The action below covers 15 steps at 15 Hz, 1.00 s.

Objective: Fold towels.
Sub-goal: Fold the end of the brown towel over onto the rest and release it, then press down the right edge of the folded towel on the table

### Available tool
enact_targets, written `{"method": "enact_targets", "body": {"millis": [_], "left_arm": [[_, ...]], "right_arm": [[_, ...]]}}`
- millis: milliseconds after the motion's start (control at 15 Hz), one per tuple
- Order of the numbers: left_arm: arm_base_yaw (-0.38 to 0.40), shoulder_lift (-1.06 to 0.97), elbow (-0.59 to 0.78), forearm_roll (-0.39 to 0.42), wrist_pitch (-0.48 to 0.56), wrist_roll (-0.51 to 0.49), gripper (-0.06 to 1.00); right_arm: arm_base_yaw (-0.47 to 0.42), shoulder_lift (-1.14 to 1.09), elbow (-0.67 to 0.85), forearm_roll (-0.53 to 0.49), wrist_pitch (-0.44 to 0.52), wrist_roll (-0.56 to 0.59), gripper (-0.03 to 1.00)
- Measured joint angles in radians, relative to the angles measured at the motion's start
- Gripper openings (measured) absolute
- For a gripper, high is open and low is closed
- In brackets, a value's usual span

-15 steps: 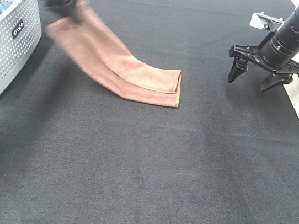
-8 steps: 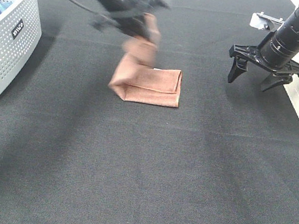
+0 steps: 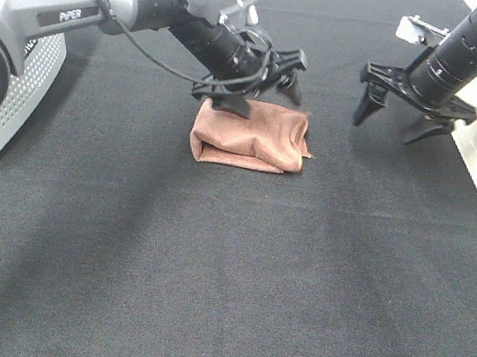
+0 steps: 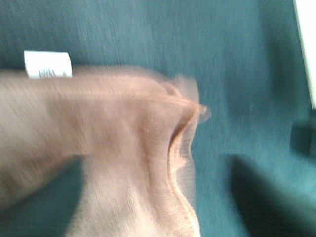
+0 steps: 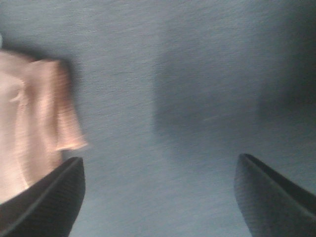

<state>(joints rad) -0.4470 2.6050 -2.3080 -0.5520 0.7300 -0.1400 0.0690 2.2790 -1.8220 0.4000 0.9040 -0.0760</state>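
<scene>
Just below the left gripper (image 3: 264,93), whose jaws are spread and hold nothing, the towel (image 3: 249,136) is seen lying folded on the black table (image 3: 224,283). Its long axis and loose edges are pointed toward the right gripper (image 3: 388,126), which is held farther off, likewise spread and empty

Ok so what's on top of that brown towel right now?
Only the left hand, open, over the far edge of the towel; nothing else lies on it. The hand hides that edge, so whether its fingers touch the towel cannot be told.
</scene>
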Motion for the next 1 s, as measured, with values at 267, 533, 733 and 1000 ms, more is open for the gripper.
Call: {"method": "enact_targets", "body": {"millis": [267,533,733,1000], "left_arm": [[0.078,-0.072,0.000,0.026,0.044,0.161,0.89],[0.188,-0.150,0.000,0.054,0.105,0.200,0.89],[0.226,-0.167,0.000,0.055,0.166,0.201,0.89],[0.227,-0.167,0.000,0.054,0.228,0.204,0.89]], "right_arm": [[0.028,0.000,0.000,0.345,0.036,-0.233,0.78],[0.115,0.024,-0.016,0.631,0.008,-0.414,0.77],[0.141,0.153,-0.104,0.773,0.048,-0.477,0.77],[0.073,0.301,-0.160,0.758,0.081,-0.451,0.76]]}}
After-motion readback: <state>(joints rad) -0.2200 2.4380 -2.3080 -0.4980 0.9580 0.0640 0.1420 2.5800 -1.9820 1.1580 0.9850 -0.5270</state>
